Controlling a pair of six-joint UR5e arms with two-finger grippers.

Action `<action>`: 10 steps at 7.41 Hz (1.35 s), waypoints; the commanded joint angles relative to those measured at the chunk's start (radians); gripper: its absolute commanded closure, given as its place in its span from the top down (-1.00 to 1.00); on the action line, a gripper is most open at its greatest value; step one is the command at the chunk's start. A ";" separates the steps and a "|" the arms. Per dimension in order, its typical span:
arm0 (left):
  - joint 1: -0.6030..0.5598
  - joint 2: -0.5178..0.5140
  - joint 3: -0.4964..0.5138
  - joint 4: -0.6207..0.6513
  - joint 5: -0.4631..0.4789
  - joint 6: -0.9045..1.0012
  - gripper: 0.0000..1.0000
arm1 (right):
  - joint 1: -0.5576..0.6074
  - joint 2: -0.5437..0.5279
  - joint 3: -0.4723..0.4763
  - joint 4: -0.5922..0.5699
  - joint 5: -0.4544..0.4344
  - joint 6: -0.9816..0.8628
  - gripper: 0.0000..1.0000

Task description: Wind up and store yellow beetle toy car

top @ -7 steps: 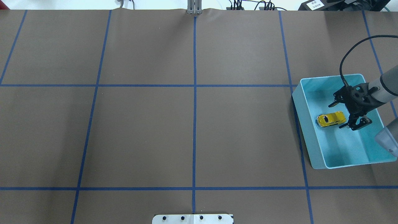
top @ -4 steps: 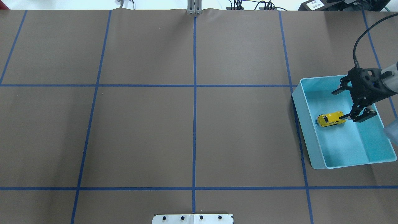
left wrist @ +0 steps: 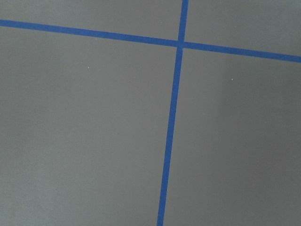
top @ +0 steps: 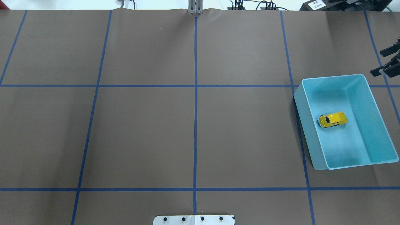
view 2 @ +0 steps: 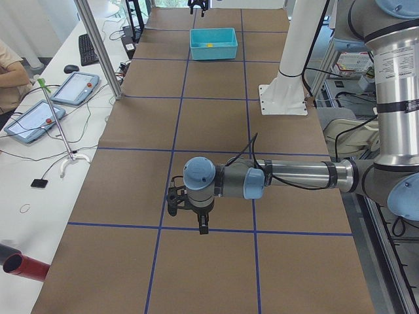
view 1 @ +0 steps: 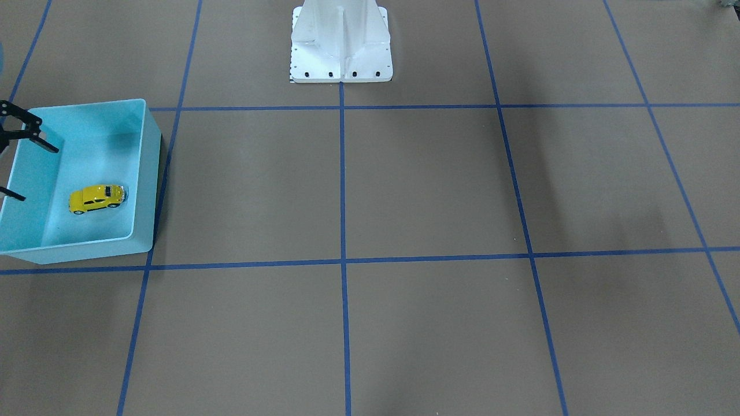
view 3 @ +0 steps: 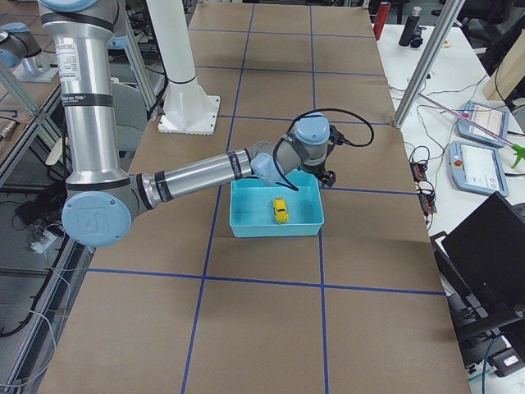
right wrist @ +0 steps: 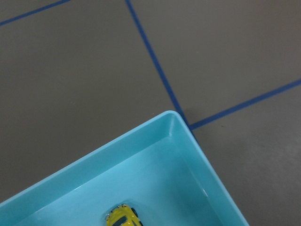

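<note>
The yellow beetle toy car (top: 332, 119) lies on the floor of the light blue bin (top: 307, 103) at the table's right end, free of any gripper. It also shows in the front view (view 1: 97, 198), the right side view (view 3: 280, 210) and the right wrist view (right wrist: 121, 217). My right gripper (top: 385, 61) is open and empty, above and beyond the bin's far right corner, half out of the overhead view. Its fingers (view 1: 40, 141) show at the front view's left edge. My left gripper (view 2: 200, 219) hangs over bare paper far from the bin; it is open.
The white robot pedestal (view 1: 341, 40) stands at the middle of the robot's side of the table. Blue tape lines (top: 195, 109) grid the brown paper. A side bench with tablets (view 2: 72, 88) runs along the table's far side.
My right gripper, open, has lifted out of the bin and pulled back toward the far right edge. The car has stayed in place in the bin.
</note>
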 commanded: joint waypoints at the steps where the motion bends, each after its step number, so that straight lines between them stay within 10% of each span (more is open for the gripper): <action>1: 0.000 0.000 0.002 0.001 0.000 -0.001 1.00 | 0.062 0.041 -0.021 -0.287 -0.193 0.203 1.00; 10: 0.000 0.000 0.006 0.000 0.002 0.000 1.00 | 0.147 -0.088 -0.123 -0.287 -0.160 0.347 1.00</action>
